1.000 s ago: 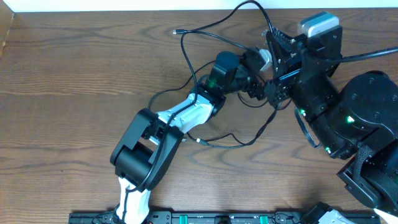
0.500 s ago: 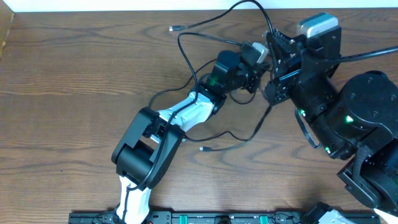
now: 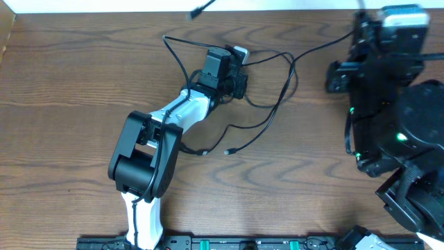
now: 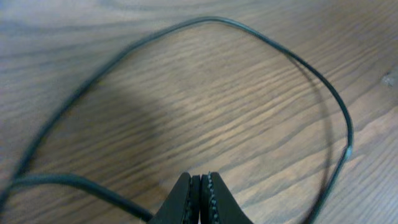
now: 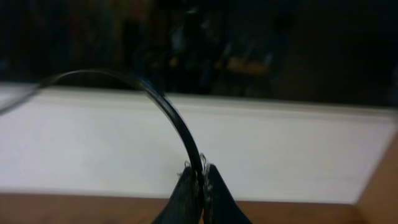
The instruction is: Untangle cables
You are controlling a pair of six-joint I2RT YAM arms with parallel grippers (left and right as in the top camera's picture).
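Note:
Thin black cables (image 3: 281,94) lie in loose loops on the wooden table, with one small plug end (image 3: 227,151) near the middle. My left gripper (image 3: 241,78) sits low at the loops' left side, jaws pressed together (image 4: 200,182). A black cable (image 4: 74,182) runs in under its left finger, and the grip point itself is hidden. My right gripper (image 3: 357,29) is raised at the back right and shut (image 5: 200,169) on a black cable (image 5: 171,115) that arcs up and off to the left. Another plug end (image 3: 198,10) hangs over the table's back edge.
The right arm's black bulk (image 3: 402,132) fills the right side of the table. The left arm (image 3: 149,160) slants across the middle from the front. A black rail (image 3: 229,244) runs along the front edge, and a white strip (image 3: 104,5) borders the back.
The left gripper has shut and moved left, taking the cable loops with it. The right gripper has risen toward the back right, stretching its cable away from the left.

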